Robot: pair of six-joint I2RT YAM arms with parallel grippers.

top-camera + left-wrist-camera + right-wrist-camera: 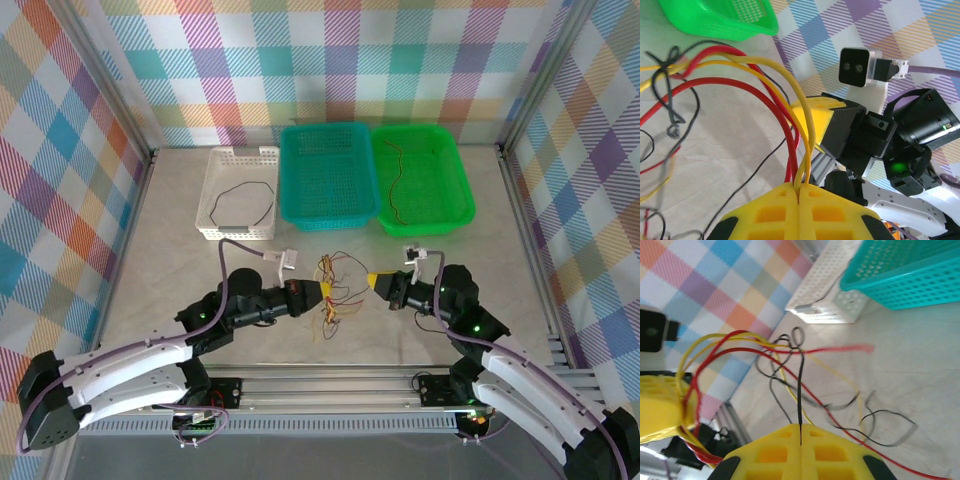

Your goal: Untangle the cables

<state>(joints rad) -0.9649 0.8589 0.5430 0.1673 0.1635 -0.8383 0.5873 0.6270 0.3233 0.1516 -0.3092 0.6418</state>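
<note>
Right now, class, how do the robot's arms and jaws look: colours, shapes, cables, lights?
Left arm and right arm alike: white shells, black joints, a purple cable along each, a green light near the wrist. Jaws: yellow blocks with rectangular pockets.

Bright, even light (wrist close-ups partly blurred).

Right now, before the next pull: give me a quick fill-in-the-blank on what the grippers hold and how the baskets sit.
1. The wire pinched in the right gripper is ___.
2. The left gripper is ___ on yellow wires.
3. The teal basket stands between the white basket and the ___ basket.

Missing words: black; shut; green.
</note>
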